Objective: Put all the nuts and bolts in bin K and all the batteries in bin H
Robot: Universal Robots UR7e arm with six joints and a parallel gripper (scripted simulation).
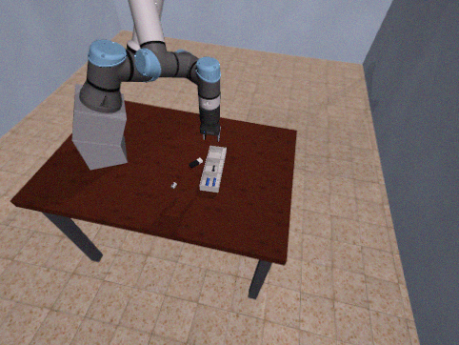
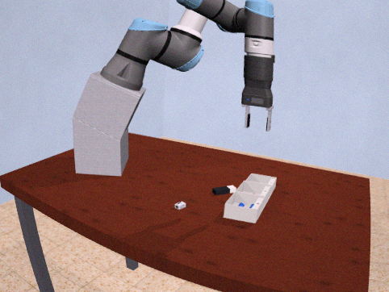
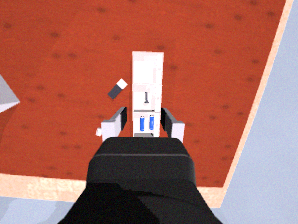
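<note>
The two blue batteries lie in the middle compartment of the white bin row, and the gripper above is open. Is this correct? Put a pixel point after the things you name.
Not the middle one: the blue batteries [image 1: 210,182] [image 3: 147,123] lie in an end compartment, as the top view shows. The rest is right.

Premises consistent with a robotics lab or test room: grey pedestal [image 1: 100,143] [image 2: 97,137] bearing a jointed arm [image 1: 102,76] [image 2: 135,52], brown counter [image 1: 143,205] [image 2: 161,161], plain blue walls [image 1: 286,29] [image 2: 323,81], tiled floor [image 1: 333,214] [image 2: 379,210]. Exact use cannot be determined.

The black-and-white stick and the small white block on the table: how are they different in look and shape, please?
The black-and-white stick is long; the small white block is short. The stick is mostly black, the block mostly white. Both lie outside the bins.
</note>
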